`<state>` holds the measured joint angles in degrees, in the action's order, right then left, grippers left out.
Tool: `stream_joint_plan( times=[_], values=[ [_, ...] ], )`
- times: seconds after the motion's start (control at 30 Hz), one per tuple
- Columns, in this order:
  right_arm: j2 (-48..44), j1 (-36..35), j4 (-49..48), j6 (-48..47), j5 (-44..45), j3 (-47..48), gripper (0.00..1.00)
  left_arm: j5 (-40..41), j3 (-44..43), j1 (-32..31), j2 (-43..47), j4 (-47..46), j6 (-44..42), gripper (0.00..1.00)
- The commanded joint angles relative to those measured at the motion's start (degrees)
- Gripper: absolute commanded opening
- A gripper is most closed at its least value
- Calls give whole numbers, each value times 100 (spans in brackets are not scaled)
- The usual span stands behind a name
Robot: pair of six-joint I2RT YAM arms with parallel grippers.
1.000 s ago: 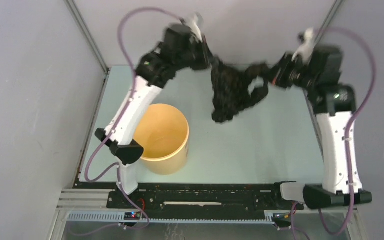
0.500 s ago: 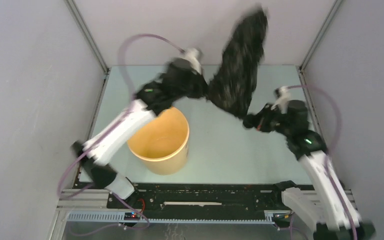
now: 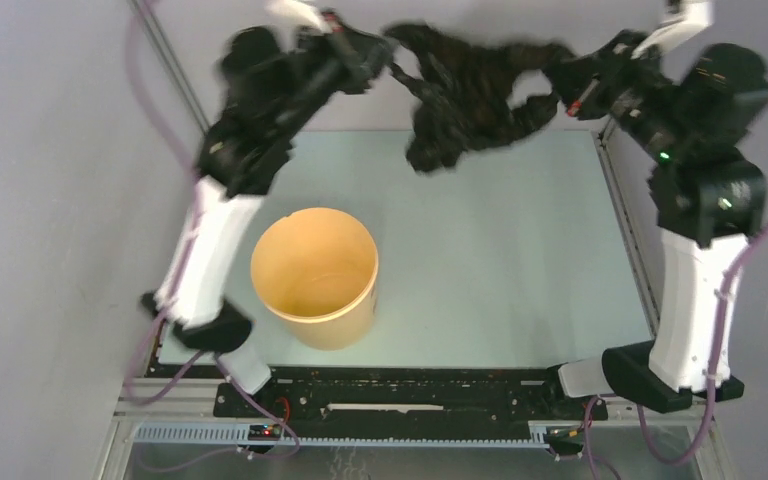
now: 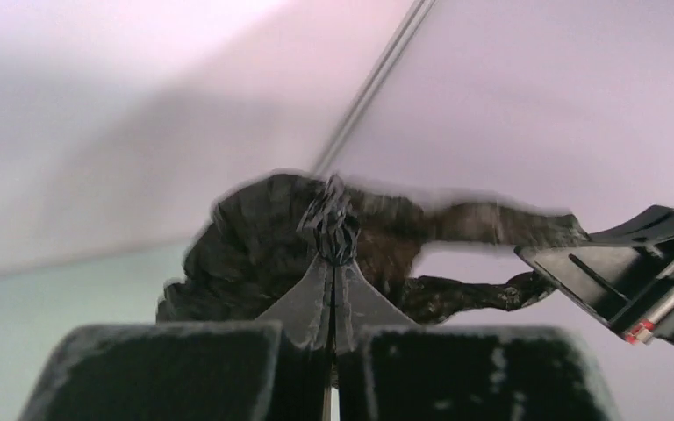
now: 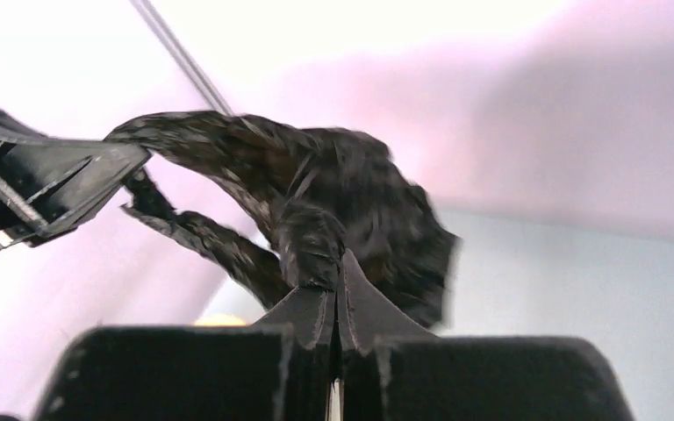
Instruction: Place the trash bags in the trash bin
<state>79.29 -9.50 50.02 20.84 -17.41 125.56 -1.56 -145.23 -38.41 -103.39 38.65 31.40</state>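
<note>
A crinkled black trash bag [image 3: 465,90] hangs stretched in the air between both grippers, high above the table's far edge. My left gripper [image 3: 380,48] is shut on its left end; the left wrist view shows the bag [image 4: 263,241] pinched at the fingertips [image 4: 316,294]. My right gripper [image 3: 560,80] is shut on its right end; the right wrist view shows the bag [image 5: 351,202] bunched at the fingertips [image 5: 364,303]. The yellow round trash bin [image 3: 315,275] stands open on the table, near left, below and well forward of the bag.
The pale green table [image 3: 500,260] is ringed by grey walls with metal corner posts [image 3: 175,70]. Both arms reach high toward the back wall. A black rail [image 3: 410,395] runs along the near edge.
Both arms have swung up and back. Both grippers have kept hold of the bag, and the bag went from flung upward to stretched sideways between the two.
</note>
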Motion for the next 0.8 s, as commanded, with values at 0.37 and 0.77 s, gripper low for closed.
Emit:
stream_joint_plan(
  times=[0.37, 0.77],
  values=[
    [-3132, -51, -1445, 794, -745, -7951, 0, 239, 5536, -744, 1986, -584, -530, 0],
    [-2904, 303, 106, 31, -563, -6621, 0, -769, 4259, -624, 1064, 336, -46, 0]
  ],
)
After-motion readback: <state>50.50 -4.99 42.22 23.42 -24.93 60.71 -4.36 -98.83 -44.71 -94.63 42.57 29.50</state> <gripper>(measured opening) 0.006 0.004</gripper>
